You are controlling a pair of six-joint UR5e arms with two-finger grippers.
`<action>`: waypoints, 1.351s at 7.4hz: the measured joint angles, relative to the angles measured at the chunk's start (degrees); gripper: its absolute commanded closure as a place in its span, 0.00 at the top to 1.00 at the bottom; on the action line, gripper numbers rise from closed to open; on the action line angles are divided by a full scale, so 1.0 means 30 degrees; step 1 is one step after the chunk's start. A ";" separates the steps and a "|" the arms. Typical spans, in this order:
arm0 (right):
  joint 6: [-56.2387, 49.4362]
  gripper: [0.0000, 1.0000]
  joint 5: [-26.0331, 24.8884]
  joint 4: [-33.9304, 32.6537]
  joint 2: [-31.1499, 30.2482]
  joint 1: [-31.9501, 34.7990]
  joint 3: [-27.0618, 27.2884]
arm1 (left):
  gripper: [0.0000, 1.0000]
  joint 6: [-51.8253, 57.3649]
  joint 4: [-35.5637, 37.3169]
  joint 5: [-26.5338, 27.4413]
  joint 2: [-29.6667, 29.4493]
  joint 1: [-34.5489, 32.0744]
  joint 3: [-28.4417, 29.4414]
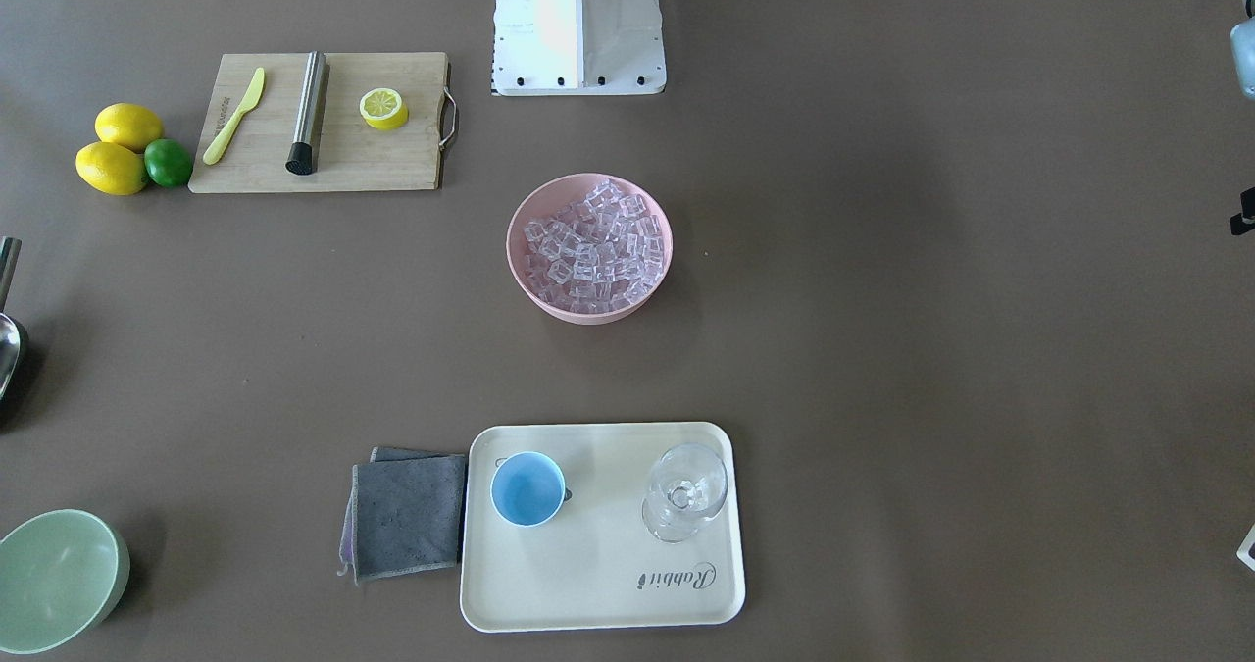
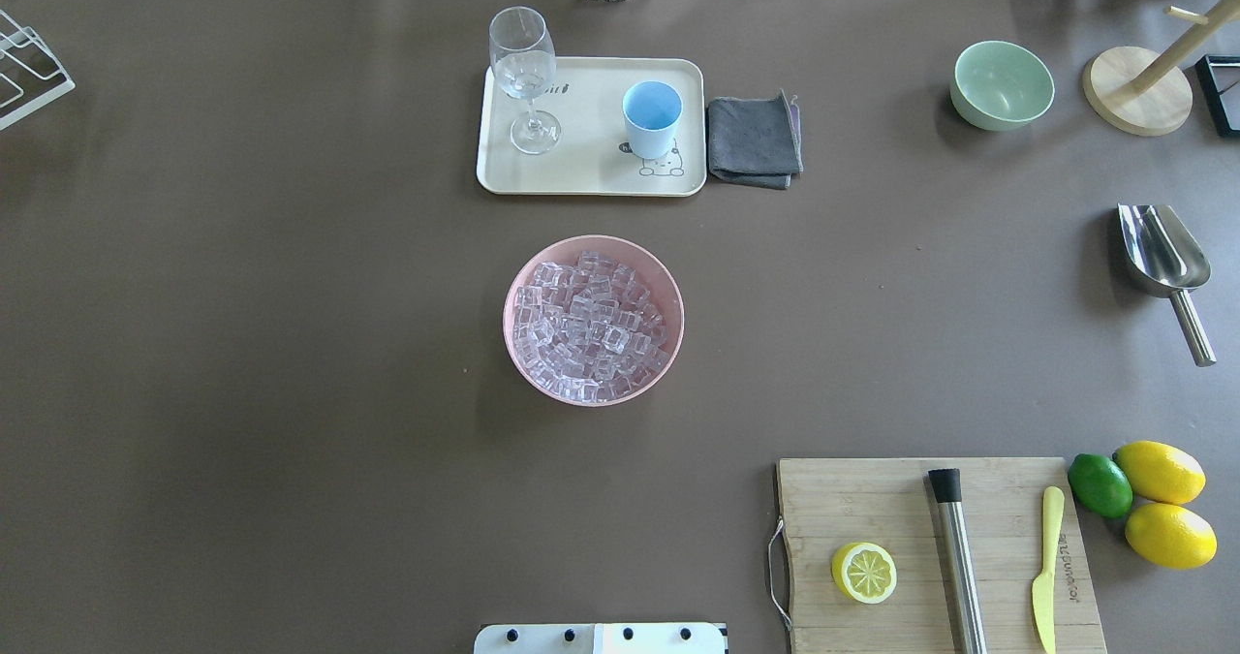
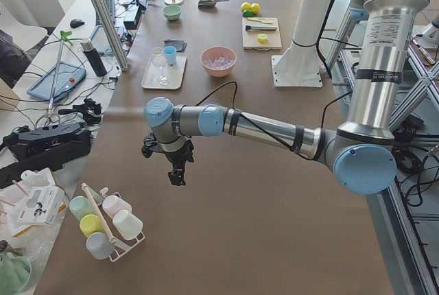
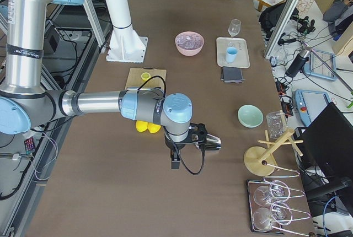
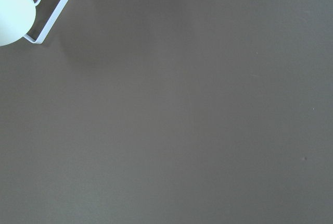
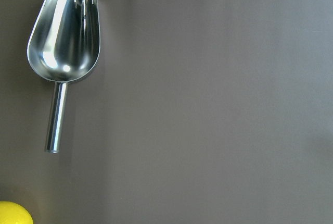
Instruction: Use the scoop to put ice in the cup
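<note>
The ice (image 2: 591,329) fills a pink bowl (image 2: 668,286) at the table's middle. The light-blue cup (image 2: 651,113) stands empty and upright on a cream tray (image 2: 591,174) beyond the bowl, beside a stemmed glass (image 2: 524,73). The steel scoop (image 2: 1162,247) lies flat on the table at the far right, trough away from the robot; the right wrist view shows it (image 6: 65,41) below the camera. My right gripper (image 4: 175,161) hovers above the table near the scoop. My left gripper (image 3: 177,173) hovers over bare table far to the left. I cannot tell whether either is open.
A cutting board (image 2: 930,557) with a lemon half, steel cylinder and yellow knife lies near right. Two lemons and a lime (image 2: 1100,484) sit beside it. A pale green bowl (image 2: 1002,84), a wooden stand (image 2: 1135,102), a grey cloth (image 2: 754,140) and a white rack (image 2: 29,82) sit around the table.
</note>
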 measured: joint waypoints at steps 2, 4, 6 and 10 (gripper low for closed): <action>0.0062 1.00 0.0078 0.0050 -0.0043 0.0015 0.0051 | 0.99 0.0022 -0.0006 0.0015 -0.0035 -0.0004 0.0016; 0.0697 1.00 0.0687 0.0221 -0.0045 0.0002 0.0220 | 0.99 0.0025 -0.0154 0.0039 -0.0018 0.0009 0.0032; 0.2399 1.00 0.0862 0.1036 -0.0098 -0.0205 0.0272 | 0.99 0.0027 -0.0272 0.0064 0.0037 0.0004 0.0021; 0.8504 1.00 0.0839 0.6131 -0.1102 -0.2889 0.0311 | 0.99 0.0027 -0.1956 -0.0012 -0.0005 0.0598 -0.0133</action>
